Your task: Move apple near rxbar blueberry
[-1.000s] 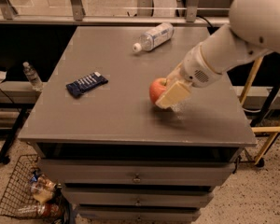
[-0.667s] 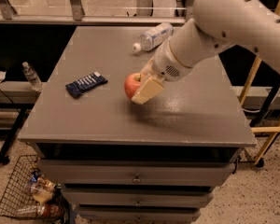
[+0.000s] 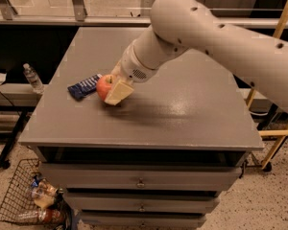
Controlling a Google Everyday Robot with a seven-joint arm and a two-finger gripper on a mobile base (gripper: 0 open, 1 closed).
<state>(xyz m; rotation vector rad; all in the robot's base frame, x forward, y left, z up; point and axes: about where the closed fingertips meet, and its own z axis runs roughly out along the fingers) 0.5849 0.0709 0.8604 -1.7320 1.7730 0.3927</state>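
Dim; tabletop glare; tool gripping apple perhaps casts soft shadow.

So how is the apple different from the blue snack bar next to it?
The apple is round and red with a yellow patch; the snack bar is flat, long and dark blue. The apple is held in the gripper, while the snack bar lies loose on the table. The apple stands taller than the snack bar. Both are snacks, close together.

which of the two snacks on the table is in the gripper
The red apple, clasped in the gripper low over the table; the blue bar lies free beside it.
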